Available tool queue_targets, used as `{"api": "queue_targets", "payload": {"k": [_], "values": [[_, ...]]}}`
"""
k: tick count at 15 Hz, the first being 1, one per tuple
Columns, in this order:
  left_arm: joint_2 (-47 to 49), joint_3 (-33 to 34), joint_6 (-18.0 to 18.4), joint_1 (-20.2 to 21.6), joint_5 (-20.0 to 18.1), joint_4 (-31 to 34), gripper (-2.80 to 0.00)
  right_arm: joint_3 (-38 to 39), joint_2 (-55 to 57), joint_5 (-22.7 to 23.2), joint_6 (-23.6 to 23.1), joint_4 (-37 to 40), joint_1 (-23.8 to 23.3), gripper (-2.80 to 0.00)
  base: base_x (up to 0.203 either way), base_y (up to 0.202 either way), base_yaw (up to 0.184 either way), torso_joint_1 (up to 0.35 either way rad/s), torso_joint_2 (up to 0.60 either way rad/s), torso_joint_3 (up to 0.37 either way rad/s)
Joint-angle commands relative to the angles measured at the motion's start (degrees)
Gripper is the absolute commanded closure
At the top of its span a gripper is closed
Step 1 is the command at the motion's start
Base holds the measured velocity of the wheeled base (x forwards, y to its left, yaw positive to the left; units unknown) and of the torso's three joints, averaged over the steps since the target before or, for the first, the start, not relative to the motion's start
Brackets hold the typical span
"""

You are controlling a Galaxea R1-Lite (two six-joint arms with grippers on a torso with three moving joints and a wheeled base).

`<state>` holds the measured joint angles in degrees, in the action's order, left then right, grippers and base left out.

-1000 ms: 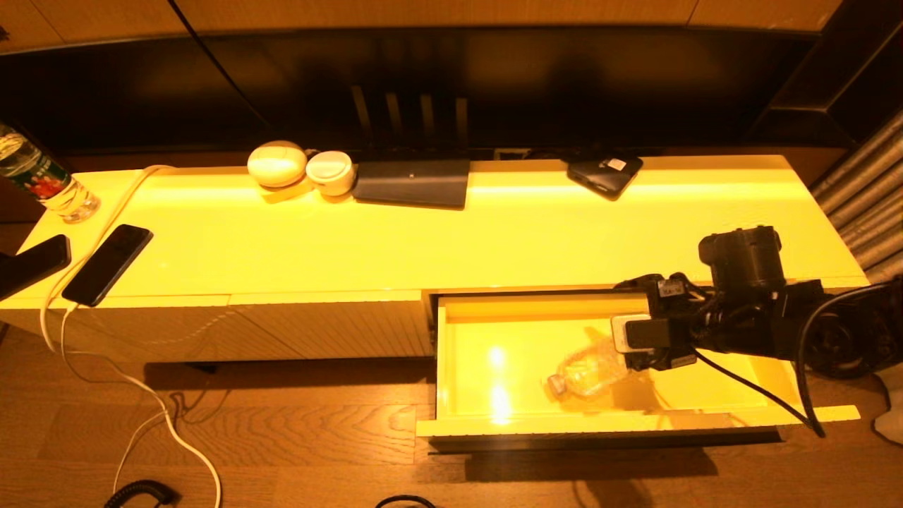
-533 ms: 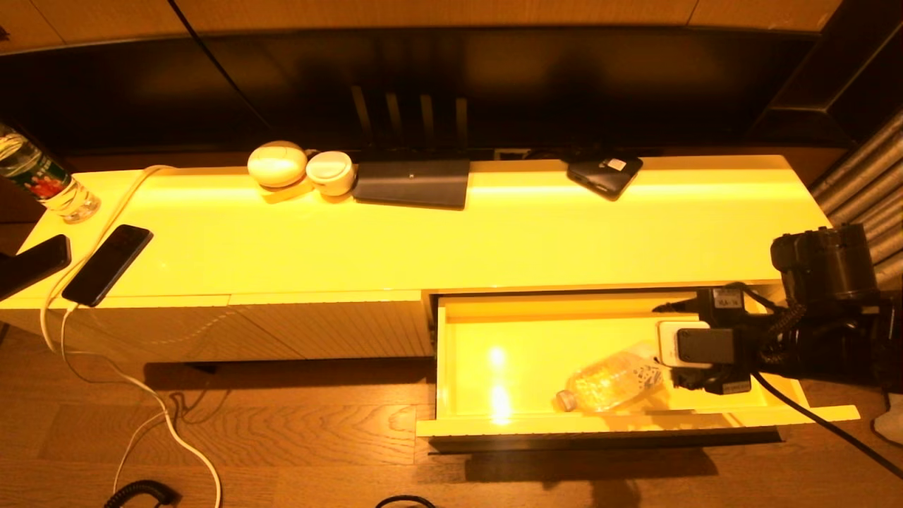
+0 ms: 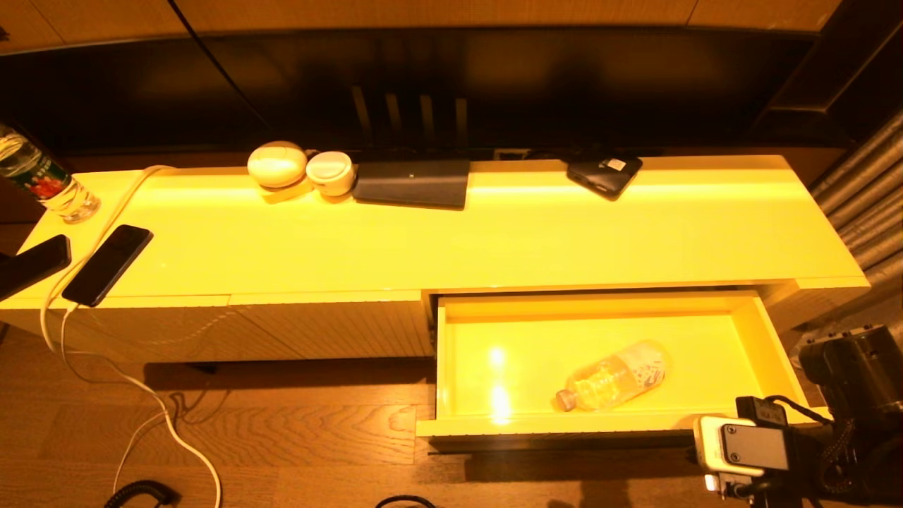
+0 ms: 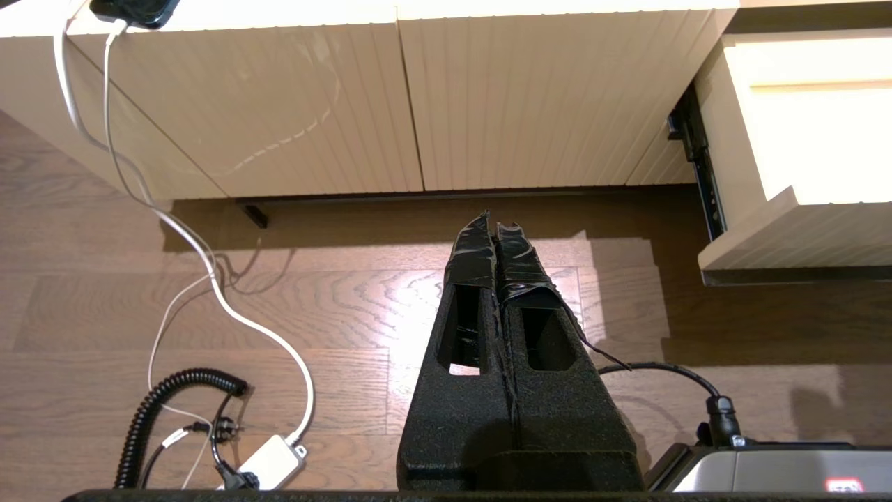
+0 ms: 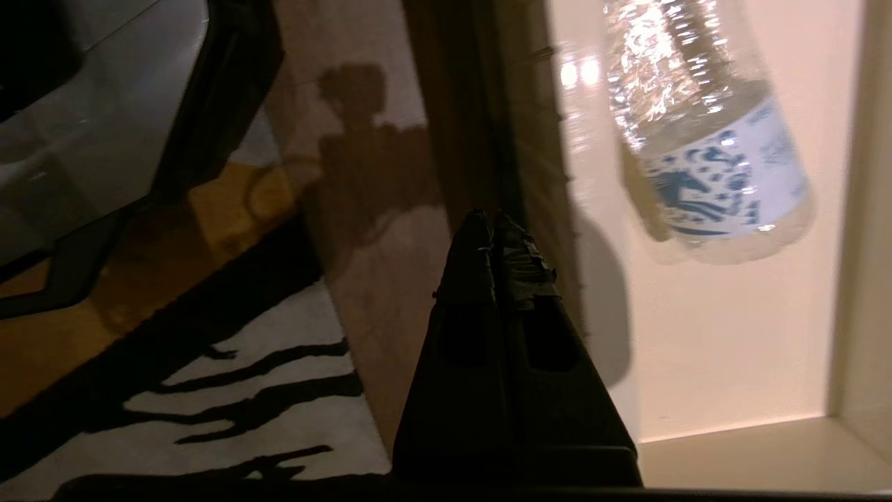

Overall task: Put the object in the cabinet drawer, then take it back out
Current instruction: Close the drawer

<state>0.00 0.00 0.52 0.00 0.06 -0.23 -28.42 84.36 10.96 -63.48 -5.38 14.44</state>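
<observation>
The clear water bottle lies on its side in the open pale-yellow cabinet drawer, cap pointing left, toward the front half of the interior. My right arm is outside the drawer, low at its front right corner. In the right wrist view the right gripper is shut and empty, over the drawer's front edge, with the bottle apart from it on the drawer floor. My left gripper hangs shut and empty over the wooden floor, left of the drawer's ribbed front.
On the cabinet top stand a green-and-red labelled bottle, two phones with a white cable, two round white items, a dark flat box and a black device. A coiled cord lies on the floor.
My right arm has drawn back out of the drawer, to the right and toward the front. The bottle it was at now lies free in the drawer, rolled slightly right.
</observation>
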Motion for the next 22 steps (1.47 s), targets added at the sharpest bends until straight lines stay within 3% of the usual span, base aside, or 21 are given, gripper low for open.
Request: {"api": "queue_targets", "payload": {"k": [1,7,10,17,22], "values": [[0.00,0.09,0.00,0.00,0.03,-0.03,0.00,2.97,2.69,0.27,-0.33,0.01,0.23,0.00,0.000,0.000,0.000,0.000,0.00,0.000],[0.00,0.10,0.00,0.00,0.03,-0.03,0.00,2.60,13.04,-0.12,0.29,-2.72,-1.02,0.00,0.000,0.000,0.000,0.000,0.00,0.000],[0.00,0.09,0.00,0.00,-0.06,-0.03,0.00,0.27,17.34,-3.41,1.08,-7.53,-2.04,0.00,0.000,0.000,0.000,0.000,0.00,0.000],[0.00,0.09,0.00,0.00,-0.05,-0.03,0.00,-7.41,19.44,-7.83,2.52,-8.71,-2.14,0.00,0.000,0.000,0.000,0.000,0.00,0.000],[0.00,0.09,0.00,0.00,0.03,-0.03,0.00,-9.87,21.36,-8.14,3.40,-14.50,-2.14,0.00,0.000,0.000,0.000,0.000,0.00,0.000]]}}
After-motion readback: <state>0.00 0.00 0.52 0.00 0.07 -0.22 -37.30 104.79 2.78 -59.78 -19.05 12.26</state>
